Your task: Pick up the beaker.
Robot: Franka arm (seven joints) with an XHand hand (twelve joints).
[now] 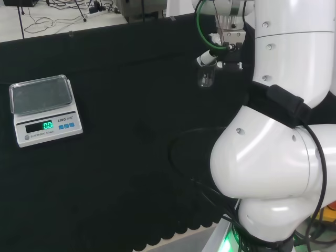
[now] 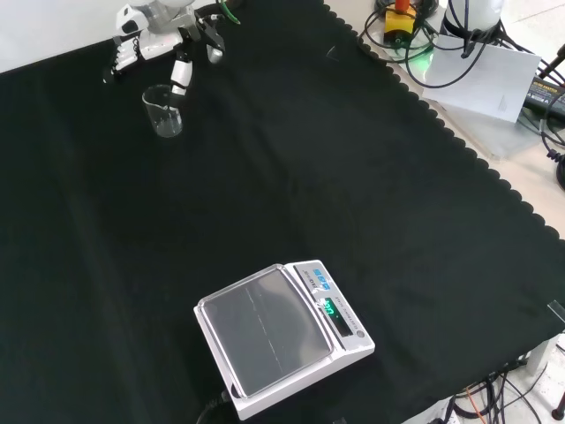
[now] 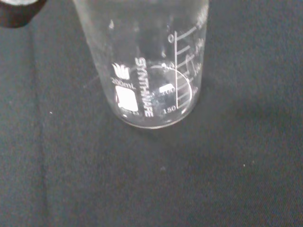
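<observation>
**Hand sitting at the beaker rim, beaker upright on the worktop**

Hand (image 2: 163,40) is coming in from the top of the front view, hanging just above and behind the beaker (image 2: 164,110). One white finger with a black tip (image 2: 180,74) is pointing down at the beaker's rim, right at its edge; I can't tell whether it is touching the glass. Other fingers are spreading out to the side, away from the beaker, nothing curling round the glass. So the hand is reading as fairly wide, holding nothing.

In the head view the hand (image 1: 220,50) is sitting directly above the beaker (image 1: 205,77), with a white fingertip at the beaker's mouth, and the arm's big white links (image 1: 273,157) are rising to the beaker's right.

The beaker is clear glass, standing upright on the black cloth of the worktop (image 2: 291,177), base flat on the cloth. The wrist view is looking down its side: beaker (image 3: 147,75) with white graduation marks and a white label patch, looking empty, round base resting on the cloth.

Away from the beaker: a white scale (image 2: 282,340) with a grey tray and a lit green display is sitting well apart from it, nearer the camera in the front view. In the head view the scale (image 1: 44,107) is lying far to the beaker's left.
</observation>
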